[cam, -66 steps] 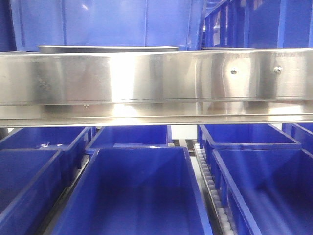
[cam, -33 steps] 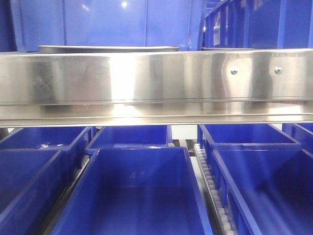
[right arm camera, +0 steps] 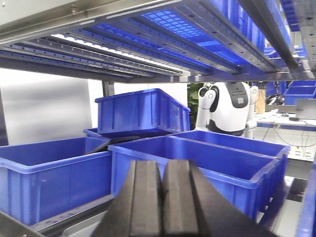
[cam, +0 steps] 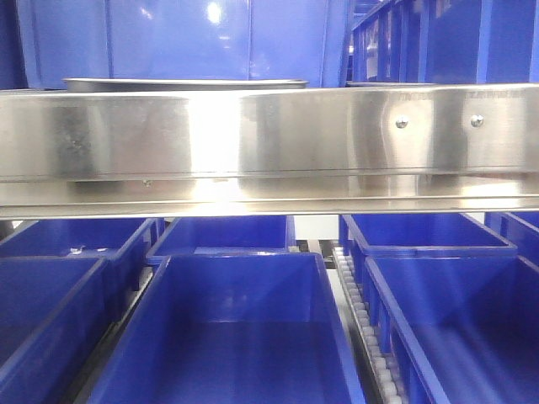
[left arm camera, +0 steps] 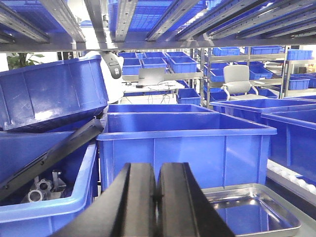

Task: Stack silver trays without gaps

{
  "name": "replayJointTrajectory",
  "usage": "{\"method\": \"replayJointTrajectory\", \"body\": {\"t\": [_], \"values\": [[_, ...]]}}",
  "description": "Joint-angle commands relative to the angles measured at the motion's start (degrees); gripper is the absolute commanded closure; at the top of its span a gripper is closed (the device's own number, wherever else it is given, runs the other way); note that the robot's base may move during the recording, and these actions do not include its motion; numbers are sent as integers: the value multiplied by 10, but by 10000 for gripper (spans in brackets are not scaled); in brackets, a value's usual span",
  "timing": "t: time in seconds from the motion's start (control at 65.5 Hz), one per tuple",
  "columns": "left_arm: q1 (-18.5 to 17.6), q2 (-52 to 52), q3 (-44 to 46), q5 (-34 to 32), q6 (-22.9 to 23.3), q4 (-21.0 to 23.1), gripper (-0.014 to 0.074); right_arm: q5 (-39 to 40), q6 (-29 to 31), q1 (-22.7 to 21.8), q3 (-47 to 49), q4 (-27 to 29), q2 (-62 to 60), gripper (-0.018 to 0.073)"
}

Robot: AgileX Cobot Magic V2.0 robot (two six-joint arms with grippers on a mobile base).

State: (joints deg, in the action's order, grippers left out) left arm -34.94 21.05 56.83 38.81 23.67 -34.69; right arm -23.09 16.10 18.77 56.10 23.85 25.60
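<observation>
Warehouse racking fills every view: blue bins [left arm camera: 185, 148] on roller shelves, steel rails overhead, and further off a desk and a white humanoid-looking machine [right arm camera: 228, 107].

Left gripper [left arm camera: 157, 197] has its two black fingers pressed flat together with nothing between them; it sits low in its wrist view, just beside and slightly left of a silver tray [left arm camera: 252, 212] lying flat on the shelf in front of a blue bin. Right gripper [right arm camera: 162, 200] is likewise closed and empty, pointed at a row of bins; a pale grey edge at the bottom left of that view may be a tray rim, but I cannot tell.

From the front camera a tray rim [cam: 185, 83] shows just above the brushed-steel rail [cam: 269, 135], with a hint of a second rim further right.

Risks, as I judge them: with both grippers closed, any approach must open first or the fingers will shove the tray instead of catching its thin rolled rim. The polished steel could slip from a narrow pinch. A tray lowered at a tilt or off-square would ride on the other's rim and leave a gap.

Hidden: the rail masks nearly all of the trays from the front, so their number and alignment are unclear, and the left part of the tray by the left gripper is behind the fingers
</observation>
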Motion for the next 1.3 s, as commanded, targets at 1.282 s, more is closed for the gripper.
{"method": "replayJointTrajectory", "body": {"t": [1.282], "values": [[-1, -3, -1, -6, 3, -2, 594, 220, -181, -250, -561, -201, -256, 637]]}}
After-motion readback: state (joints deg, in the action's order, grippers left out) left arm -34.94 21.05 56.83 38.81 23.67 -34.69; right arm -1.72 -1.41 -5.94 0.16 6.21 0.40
